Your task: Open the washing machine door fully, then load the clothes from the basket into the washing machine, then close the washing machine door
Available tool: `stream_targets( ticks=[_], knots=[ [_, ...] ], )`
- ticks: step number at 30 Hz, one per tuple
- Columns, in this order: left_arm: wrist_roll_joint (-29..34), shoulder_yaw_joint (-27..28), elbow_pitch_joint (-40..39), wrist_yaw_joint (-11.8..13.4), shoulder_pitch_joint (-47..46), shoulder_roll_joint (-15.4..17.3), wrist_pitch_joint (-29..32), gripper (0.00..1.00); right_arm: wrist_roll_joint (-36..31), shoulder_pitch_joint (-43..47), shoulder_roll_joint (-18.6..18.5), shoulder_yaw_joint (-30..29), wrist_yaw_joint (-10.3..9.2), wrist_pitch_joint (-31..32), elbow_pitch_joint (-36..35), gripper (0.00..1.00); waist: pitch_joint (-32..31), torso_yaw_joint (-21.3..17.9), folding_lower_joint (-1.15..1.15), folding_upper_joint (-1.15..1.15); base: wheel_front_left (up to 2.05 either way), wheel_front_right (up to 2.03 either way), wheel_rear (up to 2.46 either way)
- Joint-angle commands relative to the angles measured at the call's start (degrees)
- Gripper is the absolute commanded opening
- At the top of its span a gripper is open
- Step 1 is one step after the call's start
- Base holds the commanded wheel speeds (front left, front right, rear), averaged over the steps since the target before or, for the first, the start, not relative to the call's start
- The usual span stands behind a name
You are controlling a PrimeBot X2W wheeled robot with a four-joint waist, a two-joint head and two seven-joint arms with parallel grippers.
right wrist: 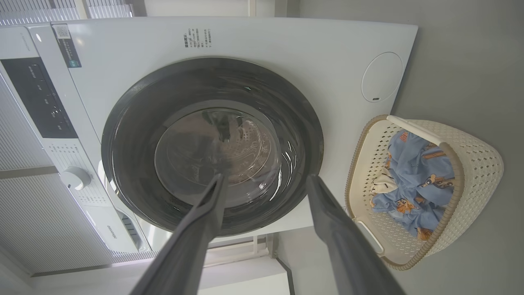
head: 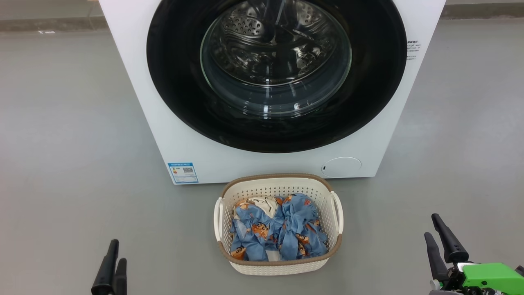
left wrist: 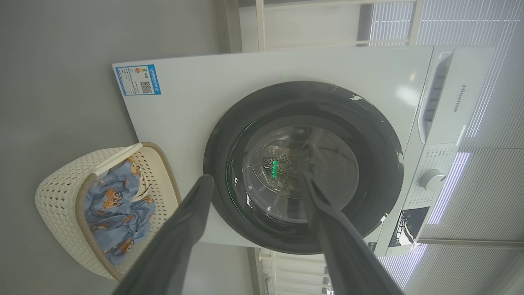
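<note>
The washing machine door (head: pixel 176 94), a large round glossy black ring around a clear domed glass window, is shut against the white boxy washing machine (head: pixel 163 135). The small cream-white perforated plastic basket (head: pixel 278 179) is set on the grey floor (head: pixel 61 143) just before it, and the crumpled blue clothes (head: pixel 286 233) with orange-brown figures are heaped inside. The left gripper (head: pixel 118 250) and the right gripper (head: pixel 431 225) are held low on either side of the basket, apart from it, jaws spread, nothing grasped.
</note>
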Motion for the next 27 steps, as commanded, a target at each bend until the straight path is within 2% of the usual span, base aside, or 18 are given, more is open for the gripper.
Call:
stream_targets(
  ticks=[1,6,19,27],
  knots=[
    [0.32,0.21,-1.45,0.0,-1.87,0.43,-0.57,1.0,-0.54,-1.87,-0.56,0.49,0.07,-0.69,-1.88,1.0,-0.05,0.01,0.06,0.0,0.0,0.0,0.0],
    [0.64,0.05,-1.83,0.0,-2.17,0.5,-1.08,1.0,-0.97,-2.19,-0.66,1.06,0.08,-1.59,-2.35,1.0,0.14,0.02,-0.06,0.0,0.0,0.0,0.0],
    [1.98,-0.99,-3.37,0.0,-2.9,1.2,-2.83,1.0,-2.19,-3.07,-1.47,3.02,0.11,-3.69,-3.93,1.0,0.26,0.09,-0.07,0.0,0.0,0.0,0.0],
    [3.99,-2.42,-4.14,0.01,-3.27,2.22,-4.82,1.0,-5.35,-3.67,-2.06,3.93,0.13,-5.06,-4.8,1.0,0.16,0.15,-0.07,0.0,0.0,0.0,0.0]
  ],
)
